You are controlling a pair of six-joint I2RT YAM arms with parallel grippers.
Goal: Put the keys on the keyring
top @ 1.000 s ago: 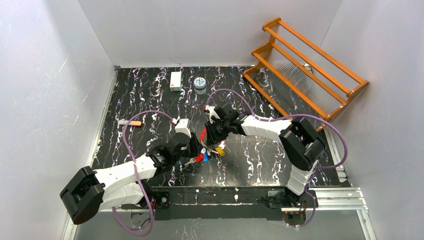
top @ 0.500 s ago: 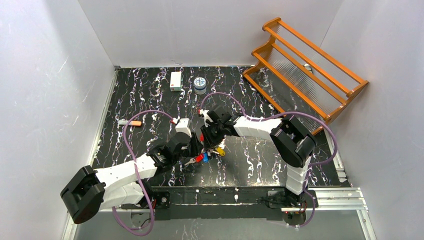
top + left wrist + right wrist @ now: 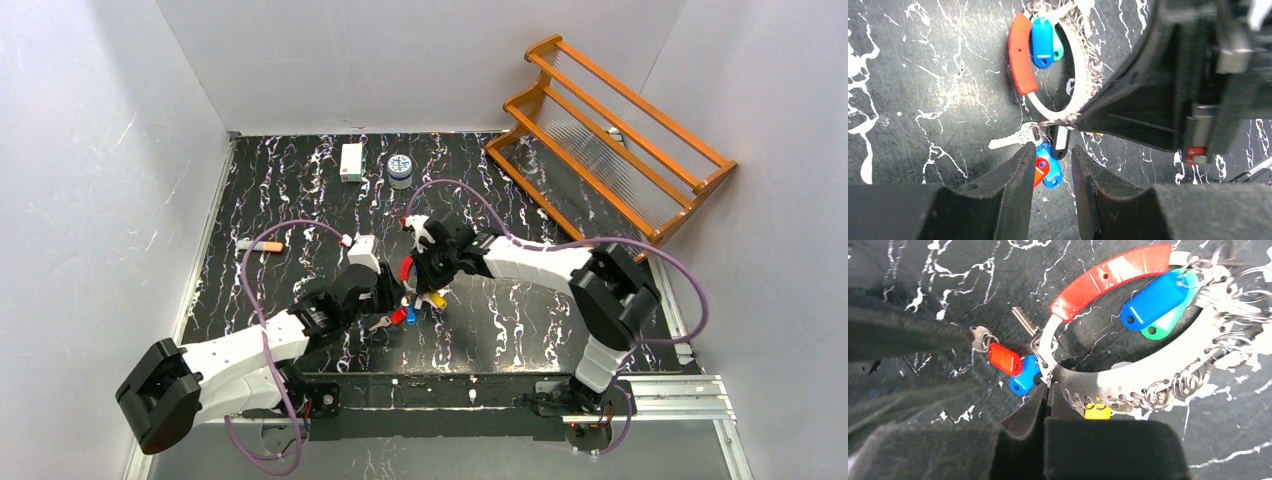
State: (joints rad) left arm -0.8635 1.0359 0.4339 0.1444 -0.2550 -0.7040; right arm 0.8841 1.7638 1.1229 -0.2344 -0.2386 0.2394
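Silver keys with red and blue tags [image 3: 1049,169] lie in the middle, between my left gripper's [image 3: 1053,148] spread fingers; whether it grips, I can't tell. My right gripper [image 3: 1048,391] pinches the white, red-handled keyring [image 3: 1108,374].

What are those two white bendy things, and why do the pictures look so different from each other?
They are two robot arms. Each ends in a two-finger pincher called a gripper. One picture comes from a camera high above the black marbled table. The other two come from small cameras on the arms' wrists, so you see their dark fingers close up. On the table lie a big white keyring with a red handle, and keys with red and blue tags. The right gripper is pinched shut on the keyring's edge. The left gripper hangs over the tagged keys with its fingers apart; I cannot tell if it touches them. Farther back are a wooden rack, a little white box and a small round container.
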